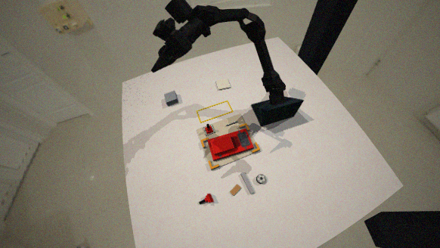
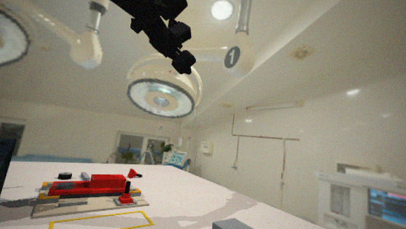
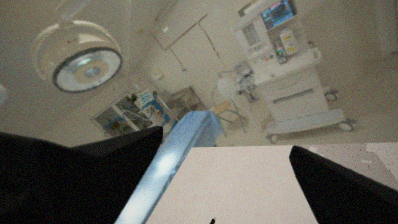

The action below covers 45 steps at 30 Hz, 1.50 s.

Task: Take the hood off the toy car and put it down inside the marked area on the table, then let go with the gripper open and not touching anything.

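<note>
The red toy car (image 1: 231, 144) (image 2: 70, 188) sits on a beige board between orange corner brackets. A raised red block (image 1: 223, 144) (image 2: 108, 181) is on one end of it and a grey panel (image 1: 244, 139) on the other; which part is the hood is not certain. The marked area, a yellow outline (image 1: 212, 106) (image 2: 142, 211), lies beside the board with nothing in it but a shadow. My gripper (image 1: 153, 70) (image 2: 185, 71) (image 3: 225, 141) is open and empty, high above the table's far left edge and well away from the car.
A red piece with a black stem (image 1: 208, 130) (image 2: 126, 199) stands on the board. A grey block (image 1: 171, 98) and a pale square (image 1: 223, 84) lie beyond the outline. A similar red piece (image 1: 207, 199), a tan block (image 1: 235, 190), a grey bar (image 1: 247, 183) and a wheel (image 1: 261, 178) lie in front.
</note>
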### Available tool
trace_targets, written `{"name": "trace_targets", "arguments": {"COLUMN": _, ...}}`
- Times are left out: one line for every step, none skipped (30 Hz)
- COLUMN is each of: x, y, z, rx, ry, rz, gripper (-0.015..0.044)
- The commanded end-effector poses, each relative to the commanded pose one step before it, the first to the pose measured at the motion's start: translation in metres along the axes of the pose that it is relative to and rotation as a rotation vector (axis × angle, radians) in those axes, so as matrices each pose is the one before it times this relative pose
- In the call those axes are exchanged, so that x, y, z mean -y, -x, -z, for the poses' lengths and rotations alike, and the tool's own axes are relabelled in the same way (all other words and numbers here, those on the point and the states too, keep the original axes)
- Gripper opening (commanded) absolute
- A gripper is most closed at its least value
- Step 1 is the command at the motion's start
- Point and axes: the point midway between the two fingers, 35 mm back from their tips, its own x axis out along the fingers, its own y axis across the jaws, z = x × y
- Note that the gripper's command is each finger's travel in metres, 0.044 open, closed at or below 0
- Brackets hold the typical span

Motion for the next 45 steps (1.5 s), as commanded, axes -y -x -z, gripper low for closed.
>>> {"name": "trace_targets", "arguments": {"x": 0.00403, "y": -0.03119, "z": 0.05487, "rx": -0.18417, "ry": -0.0502, "rz": 0.0762, "gripper": 0.044}}
{"name": "trace_targets", "arguments": {"x": 0.00126, "y": -0.00926, "z": 0.01317, "rx": -0.04767, "ry": -0.0114, "rz": 0.02266, "gripper": 0.044}}
{"name": "trace_targets", "arguments": {"x": 0.00138, "y": -0.00925, "z": 0.01286, "rx": -0.04688, "ry": -0.0105, "rz": 0.02386, "gripper": 0.044}}
{"name": "trace_targets", "arguments": {"x": 0.00148, "y": -0.00924, "z": 0.01255, "rx": -0.04603, "ry": -0.0096, "rz": 0.02503, "gripper": 0.044}}
{"name": "trace_targets", "arguments": {"x": 0.00157, "y": -0.00921, "z": 0.01223, "rx": -0.04514, "ry": -0.0087, "rz": 0.02618, "gripper": 0.044}}
{"name": "trace_targets", "arguments": {"x": 0.00165, "y": -0.00918, "z": 0.01192, "rx": -0.04421, "ry": -0.0078, "rz": 0.02729, "gripper": 0.044}}
{"name": "trace_targets", "arguments": {"x": 0.00172, "y": -0.00913, "z": 0.0116, "rx": -0.04324, "ry": -0.0069, "rz": 0.02838, "gripper": 0.044}}
{"name": "trace_targets", "arguments": {"x": 0.00204, "y": -0.01031, "z": 0.01288, "rx": -0.04807, "ry": -0.0068, "rz": 0.03365, "gripper": 0.044}}
{"name": "trace_targets", "arguments": {"x": 0.00221, "y": -0.0107, "z": 0.01308, "rx": -0.04891, "ry": -0.006, "rz": 0.03669, "gripper": 0.044}}
{"name": "trace_targets", "arguments": {"x": 0.00226, "y": -0.01059, "z": 0.01264, "rx": -0.04733, "ry": -0.0047, "rz": 0.03807, "gripper": 0.044}}
{"name": "trace_targets", "arguments": {"x": 0.00229, "y": -0.01047, "z": 0.01219, "rx": -0.04569, "ry": -0.0035, "rz": 0.03939, "gripper": 0.044}}
{"name": "trace_targets", "arguments": {"x": 0.00231, "y": -0.01033, "z": 0.01175, "rx": -0.04399, "ry": -0.0023, "rz": 0.04063, "gripper": 0.044}}
{"name": "trace_targets", "arguments": {"x": 0.0023, "y": -0.01017, "z": 0.01132, "rx": -0.04224, "ry": -0.0012, "rz": 0.04181, "gripper": 0.044}}
{"name": "trace_targets", "arguments": {"x": 0.00229, "y": -0.01, "z": 0.01089, "rx": -0.04044, "ry": 0.0, "rz": 0.04291, "gripper": 0.044}}
{"name": "trace_targets", "arguments": {"x": 0.00226, "y": -0.00982, "z": 0.01047, "rx": -0.03859, "ry": 0.0011, "rz": 0.04392, "gripper": 0.044}}
{"name": "trace_targets", "arguments": {"x": 0.00222, "y": -0.00962, "z": 0.01005, "rx": -0.0367, "ry": 0.0022, "rz": 0.04486, "gripper": 0.044}}
{"name": "trace_targets", "arguments": {"x": 0.00217, "y": -0.00941, "z": 0.00964, "rx": -0.03477, "ry": 0.0033, "rz": 0.04572, "gripper": 0.044}}
{"name": "trace_targets", "arguments": {"x": 0.00238, "y": -0.01043, "z": 0.01043, "rx": -0.03721, "ry": 0.0051, "rz": 0.05299, "gripper": 0.044}}
{"name": "trace_targets", "arguments": {"x": 0.00257, "y": -0.01125, "z": 0.01105, "rx": -0.03847, "ry": 0.0072, "rz": 0.06015, "gripper": 0.044}}
{"name": "trace_targets", "arguments": {"x": 0.00242, "y": -0.01081, "z": 0.01037, "rx": -0.03508, "ry": 0.0089, "rz": 0.06081, "gripper": 0.044}}
{"name": "trace_targets", "arguments": {"x": 0.00176, "y": -0.00834, "z": 0.00778, "rx": -0.02555, "ry": 0.0082, "rz": 0.04886, "gripper": 0.044}}
{"name": "trace_targets", "arguments": {"x": 0.00095, "y": -0.0049, "z": 0.00447, "rx": -0.01433, "ry": 0.0054, "rz": 0.02949, "gripper": 0.044}}
{"name": "trace_targets", "arguments": {"x": 0.00029, "y": -0.00162, "z": 0.00145, "rx": -0.00461, "ry": 0.0019, "rz": 0.00986, "gripper": 0.044}}
{"name": "trace_targets", "arguments": {"x": 0.0, "y": 0.0, "z": 0.0, "rx": 0.0, "ry": 0.0, "rz": 0.0, "gripper": 0.044}}
{"name": "trace_targets", "arguments": {"x": 0.0, "y": 0.0, "z": 0.0, "rx": 0.0, "ry": 0.0, "rz": 0.0, "gripper": 0.044}}
{"name": "trace_targets", "arguments": {"x": 0.0, "y": 0.0, "z": 0.0, "rx": 0.0, "ry": 0.0, "rz": 0.0, "gripper": 0.044}}
{"name": "trace_targets", "arguments": {"x": 0.0, "y": 0.0, "z": 0.0, "rx": 0.0, "ry": 0.0, "rz": 0.0, "gripper": 0.044}}
{"name": "trace_targets", "arguments": {"x": -0.00001, "y": -0.00015, "z": -0.00002, "rx": 0.0, "ry": 0.0, "rz": 0.0, "gripper": 0.044}}
{"name": "trace_targets", "arguments": {"x": -0.00004, "y": -0.00031, "z": -0.00005, "rx": 0.00001, "ry": 0.0, "rz": -0.00001, "gripper": 0.044}}
{"name": "trace_targets", "arguments": {"x": -0.00006, "y": -0.00047, "z": -0.00007, "rx": 0.00001, "ry": 0.0, "rz": -0.00001, "gripper": 0.044}}
{"name": "trace_targets", "arguments": {"x": -0.00008, "y": -0.00062, "z": -0.0001, "rx": 0.00002, "ry": 0.0, "rz": -0.00002, "gripper": 0.044}}
{"name": "trace_targets", "arguments": {"x": -0.00009, "y": -0.00076, "z": -0.00012, "rx": 0.00002, "ry": 0.0, "rz": -0.00002, "gripper": 0.044}}
{"name": "trace_targets", "arguments": {"x": -0.00011, "y": -0.00088, "z": -0.00013, "rx": 0.00003, "ry": 0.0, "rz": -0.00002, "gripper": 0.044}}
{"name": "trace_targets", "arguments": {"x": -0.00011, "y": -0.00093, "z": -0.00014, "rx": 0.00003, "ry": 0.0, "rz": -0.00002, "gripper": 0.044}}
{"name": "trace_targets", "arguments": {"x": -0.00011, "y": -0.00094, "z": -0.00014, "rx": 0.00003, "ry": 0.0, "rz": -0.00002, "gripper": 0.044}}
{"name": "trace_targets", "arguments": {"x": -0.00011, "y": -0.00094, "z": -0.00013, "rx": 0.00003, "ry": 0.0, "rz": -0.00001, "gripper": 0.044}}
{"name": "trace_targets", "arguments": {"x": -0.00011, "y": -0.00094, "z": -0.00013, "rx": 0.00003, "ry": 0.0, "rz": -0.00001, "gripper": 0.044}}
{"name": "trace_targets", "arguments": {"x": -0.00011, "y": -0.00094, "z": -0.00013, "rx": 0.00003, "ry": 0.0, "rz": -0.00001, "gripper": 0.044}}
{"name": "trace_targets", "arguments": {"x": -0.0001, "y": -0.00094, "z": -0.00013, "rx": 0.00002, "ry": 0.0, "rz": -0.00001, "gripper": 0.044}}
{"name": "trace_targets", "arguments": {"x": -0.0001, "y": -0.00094, "z": -0.00012, "rx": 0.00002, "ry": 0.0, "rz": 0.0, "gripper": 0.044}}
{"name": "trace_targets", "arguments": {"x": -0.0001, "y": -0.00094, "z": -0.00012, "rx": 0.00002, "ry": 0.0, "rz": 0.0, "gripper": 0.044}}
{"name": "trace_targets", "arguments": {"x": -0.0001, "y": -0.00094, "z": -0.00012, "rx": 0.00002, "ry": 0.0, "rz": 0.0, "gripper": 0.044}}
{"name": "trace_targets", "arguments": {"x": -0.0001, "y": -0.00094, "z": -0.00012, "rx": 0.00002, "ry": 0.0, "rz": 0.0, "gripper": 0.044}}
{"name": "trace_targets", "arguments": {"x": -0.0001, "y": -0.00094, "z": -0.00012, "rx": 0.00002, "ry": 0.0, "rz": 0.0, "gripper": 0.044}}
{"name": "trace_targets", "arguments": {"x": -0.00009, "y": -0.00094, "z": -0.00011, "rx": 0.00002, "ry": 0.0, "rz": 0.00001, "gripper": 0.044}}
